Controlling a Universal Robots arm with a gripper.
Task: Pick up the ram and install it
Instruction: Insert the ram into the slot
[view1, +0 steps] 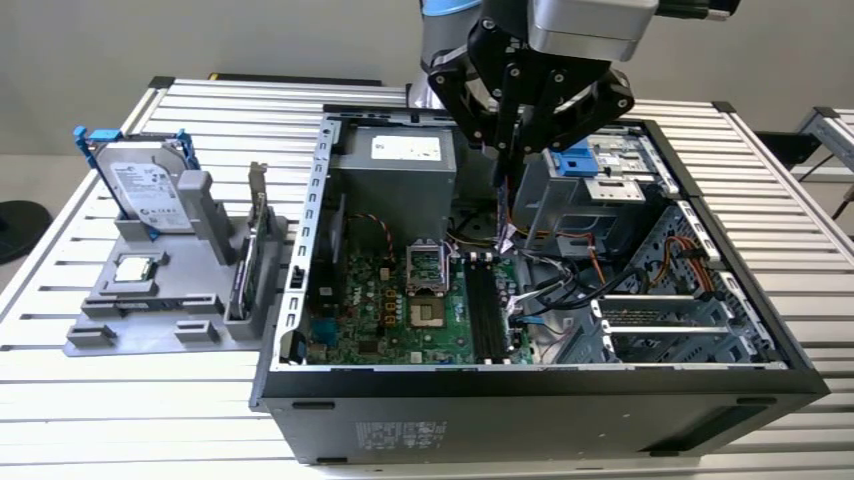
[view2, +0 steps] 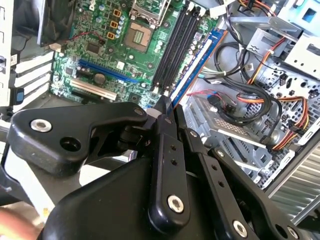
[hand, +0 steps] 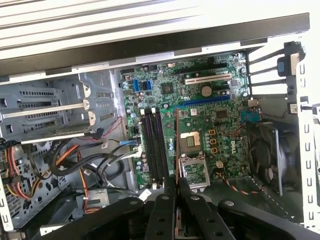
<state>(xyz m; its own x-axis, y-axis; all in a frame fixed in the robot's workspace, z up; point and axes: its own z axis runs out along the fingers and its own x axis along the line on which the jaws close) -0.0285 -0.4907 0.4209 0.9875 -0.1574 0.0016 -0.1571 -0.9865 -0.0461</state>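
My gripper (view1: 509, 150) hangs over the open computer case (view1: 534, 385), fingers pointing down and shut on the ram (view1: 503, 203). The ram is a thin stick seen edge-on, reaching down from the fingertips toward the motherboard (view1: 400, 310). In the second wrist view the ram (view2: 195, 65) runs out from the gripper (view2: 164, 103) as a long blue strip beside the black memory slots (view2: 176, 44). The first wrist view shows the ram (hand: 177, 145) as a narrow line between the memory slots (hand: 152, 145) and the processor socket (hand: 192, 142), held by the gripper (hand: 177, 182).
A grey holder (view1: 147, 315) at the exterior view's left carries a hard drive (view1: 134, 185) with blue rails, an expansion card (view1: 254, 250) and a chip (view1: 134, 268). Inside the case are a power supply (view1: 400, 150), a drive cage (view1: 667, 320) and loose cables (view1: 567, 280).
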